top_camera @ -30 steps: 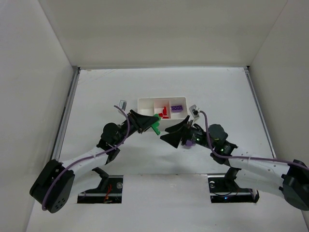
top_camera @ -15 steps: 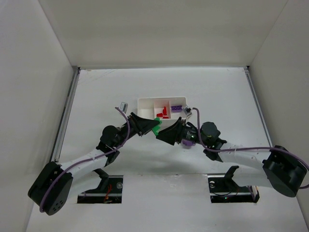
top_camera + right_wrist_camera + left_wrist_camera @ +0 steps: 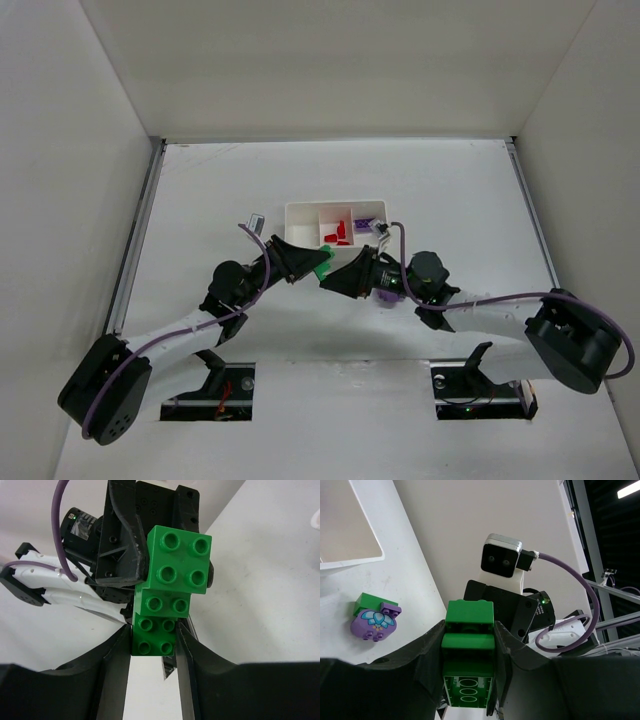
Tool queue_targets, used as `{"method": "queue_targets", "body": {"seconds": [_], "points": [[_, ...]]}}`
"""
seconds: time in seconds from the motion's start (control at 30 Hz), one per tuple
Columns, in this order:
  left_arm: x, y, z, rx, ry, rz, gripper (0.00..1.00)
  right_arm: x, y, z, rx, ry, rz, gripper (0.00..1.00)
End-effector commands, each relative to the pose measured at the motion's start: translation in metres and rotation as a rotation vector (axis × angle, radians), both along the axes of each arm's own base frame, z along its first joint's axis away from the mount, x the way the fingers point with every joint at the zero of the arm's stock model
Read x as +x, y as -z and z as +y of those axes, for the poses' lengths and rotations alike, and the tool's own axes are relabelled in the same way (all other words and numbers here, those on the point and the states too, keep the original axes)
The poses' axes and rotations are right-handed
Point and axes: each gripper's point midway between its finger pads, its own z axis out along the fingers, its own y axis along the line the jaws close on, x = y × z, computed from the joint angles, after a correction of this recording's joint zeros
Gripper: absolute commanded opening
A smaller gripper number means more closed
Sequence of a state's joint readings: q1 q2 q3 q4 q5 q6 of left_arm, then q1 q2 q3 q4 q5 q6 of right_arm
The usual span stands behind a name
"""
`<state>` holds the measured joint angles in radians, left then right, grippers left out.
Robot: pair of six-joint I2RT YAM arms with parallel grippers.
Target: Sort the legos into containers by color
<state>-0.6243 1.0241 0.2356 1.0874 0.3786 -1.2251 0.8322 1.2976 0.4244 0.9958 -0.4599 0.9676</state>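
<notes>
On the white worktop (image 3: 200, 190), the right arm (image 3: 500, 310) has swung in leftward over the last second, its elbow folding toward the centre. The left arm (image 3: 190, 325) has barely moved. Both forearms now angle inward and meet nose to nose just in front of the small white plastic three-compartment tray (image 3: 300, 209).

The gap that lay between them is closed. The left tool (image 3: 468, 630) is clamped on the sides of a green stack of studded plastic bricks (image 3: 177, 562), and the right tool (image 3: 154, 632) pinches the other end of the same stack. The stack is held between them near the tray's front wall. That reads as a handover, or a pulling-apart of the joined bricks, and not yet a drop. The tray's left compartment looks bare and probably awaits green.

A round purple piece with a green brick on it (image 3: 372, 621) lies on the worktop beside the tray. In the middle compartment sit small red pieces (image 3: 338, 234).
</notes>
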Motion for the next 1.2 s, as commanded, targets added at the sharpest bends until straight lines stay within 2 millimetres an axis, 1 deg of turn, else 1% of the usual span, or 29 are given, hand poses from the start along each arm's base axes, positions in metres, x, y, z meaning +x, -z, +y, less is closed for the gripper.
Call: {"method": "queue_targets", "body": {"seconds": [0.0, 0.07, 0.2, 0.33, 0.4, 0.53, 0.63, 0.73, 0.77, 0.87, 1.0, 1.13, 1.17], "points": [[-0.009, -0.021, 0.001, -0.049, 0.02, -0.081, 0.34, 0.007, -0.024, 0.003, 0.062, 0.022, -0.064, 0.34], [-0.006, -0.018, 0.004, -0.036, -0.003, -0.074, 0.41, 0.011, -0.021, 0.003, 0.053, 0.04, -0.059, 0.33], [-0.004, -0.015, 0.006, -0.011, -0.023, -0.076, 0.51, 0.019, -0.017, 0.001, 0.038, 0.084, -0.056, 0.32], [-0.003, -0.012, 0.008, 0.004, -0.038, -0.069, 0.53, 0.027, -0.015, -0.001, 0.026, 0.133, -0.053, 0.31], [-0.002, -0.01, 0.01, 0.009, -0.051, -0.064, 0.51, 0.031, -0.017, -0.004, 0.025, 0.155, -0.054, 0.31], [-0.003, -0.009, 0.009, 0.018, -0.057, -0.071, 0.43, 0.033, -0.016, -0.005, 0.013, 0.165, -0.052, 0.31], [-0.002, -0.008, 0.009, 0.02, -0.068, -0.067, 0.41, 0.037, -0.015, -0.008, 0.01, 0.189, -0.045, 0.31], [-0.001, -0.006, 0.011, 0.022, -0.077, -0.064, 0.39, 0.038, -0.016, -0.009, 0.015, 0.192, -0.039, 0.31], [0.0, -0.007, 0.011, 0.023, -0.079, -0.067, 0.36, 0.038, -0.017, -0.009, 0.017, 0.192, -0.039, 0.31], [0.0, -0.009, 0.009, 0.026, -0.077, -0.079, 0.24, 0.038, -0.015, -0.008, 0.013, 0.19, -0.032, 0.32], [0.0, -0.011, 0.008, 0.028, -0.078, -0.089, 0.15, 0.041, -0.008, -0.009, 0.0, 0.208, -0.012, 0.43], [0.001, -0.01, 0.01, 0.03, -0.086, -0.089, 0.13, 0.038, -0.007, -0.013, -0.006, 0.212, -0.018, 0.61], [0.002, -0.008, 0.011, 0.032, -0.089, -0.086, 0.12, 0.038, -0.007, -0.016, -0.009, 0.217, -0.021, 0.67]]}}
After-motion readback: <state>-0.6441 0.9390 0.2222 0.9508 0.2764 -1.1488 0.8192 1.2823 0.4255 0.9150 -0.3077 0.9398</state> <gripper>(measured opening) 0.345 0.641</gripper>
